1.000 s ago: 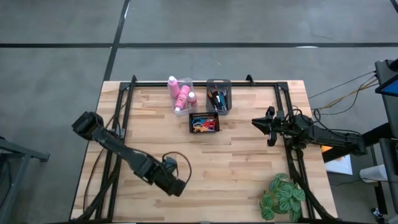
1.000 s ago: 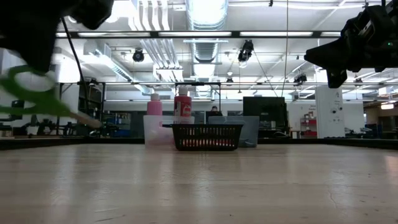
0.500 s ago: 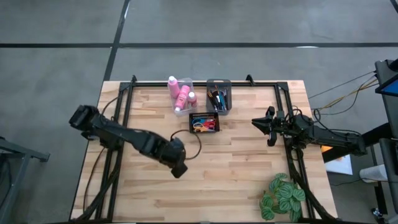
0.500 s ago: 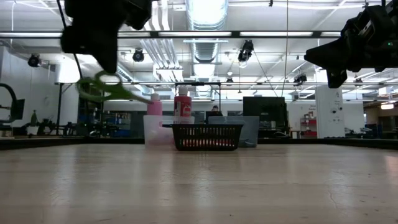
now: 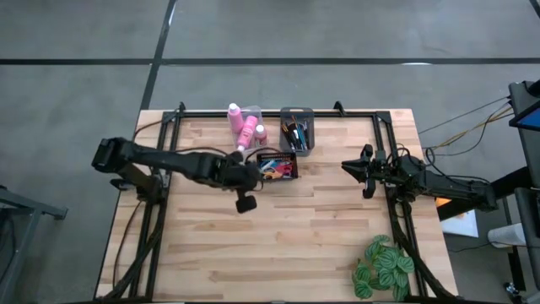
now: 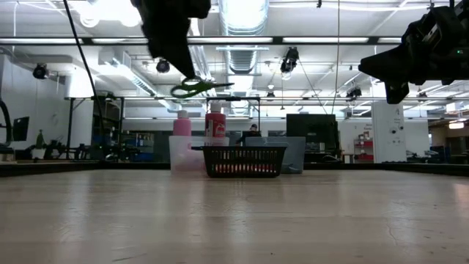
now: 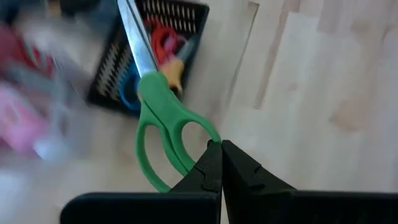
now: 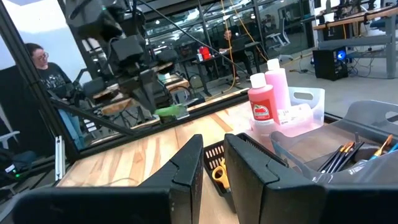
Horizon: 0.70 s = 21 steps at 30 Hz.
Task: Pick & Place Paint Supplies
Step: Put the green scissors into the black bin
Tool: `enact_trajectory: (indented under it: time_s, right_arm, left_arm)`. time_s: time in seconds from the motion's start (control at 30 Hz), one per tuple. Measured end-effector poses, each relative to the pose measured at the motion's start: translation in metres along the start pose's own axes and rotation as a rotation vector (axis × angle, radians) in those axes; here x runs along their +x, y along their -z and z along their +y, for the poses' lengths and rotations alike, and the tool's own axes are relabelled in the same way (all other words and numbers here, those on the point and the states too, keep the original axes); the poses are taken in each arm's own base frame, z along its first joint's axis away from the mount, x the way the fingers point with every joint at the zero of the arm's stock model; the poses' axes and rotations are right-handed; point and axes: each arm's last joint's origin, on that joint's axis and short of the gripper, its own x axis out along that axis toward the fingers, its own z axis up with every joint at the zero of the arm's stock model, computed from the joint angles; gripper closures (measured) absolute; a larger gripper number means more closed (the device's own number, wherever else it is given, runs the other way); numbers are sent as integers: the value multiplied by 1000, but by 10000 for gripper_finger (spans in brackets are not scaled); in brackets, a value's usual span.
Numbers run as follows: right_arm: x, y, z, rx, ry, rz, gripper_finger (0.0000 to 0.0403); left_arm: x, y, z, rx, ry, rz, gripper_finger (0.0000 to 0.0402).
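Now, high view: left gripper has swung in from the near part of the desk to the near-left edge of the black basket, a big shift within the last second. Its load is hidden under the wrist here. Right gripper hangs unmoved over the desk's right side, well apart from the bins.

Low view: green scissors hang in the air under the left arm, blades roughly level, above and just left of the basket; a second ago they were far left and lower. Pink bottles stand behind.

Left wrist view: fingers pressed together, pinching one green handle loop of the scissors; blades point over the basket, where red, blue and yellow handles already lie.

Right wrist view: own fingers stand a little apart, nothing between them; left arm with scissors shows beyond.

Judgement: carry nearly done; release into the basket is next.
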Motion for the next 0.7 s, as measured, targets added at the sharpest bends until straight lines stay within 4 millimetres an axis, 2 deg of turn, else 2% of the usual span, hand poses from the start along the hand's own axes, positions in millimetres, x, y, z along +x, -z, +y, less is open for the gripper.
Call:
enact_trajectory:
  time_s: [0.13, 0.4, 0.6, 0.7]
  right_arm:
    - [0, 0, 0, 0, 0, 0, 338]
    - [0, 0, 0, 0, 0, 0, 338]
    - [0, 0, 0, 0, 0, 0, 338]
    - [0, 0, 0, 0, 0, 0, 338]
  left_arm:
    - [4, -11, 13, 187, -17, -58, 400]
    - [15, -31, 41, 350, -70, -146, 400]
    - [44, -32, 43, 506, -64, -66, 400]
    - [59, -31, 43, 529, -65, -23, 400]
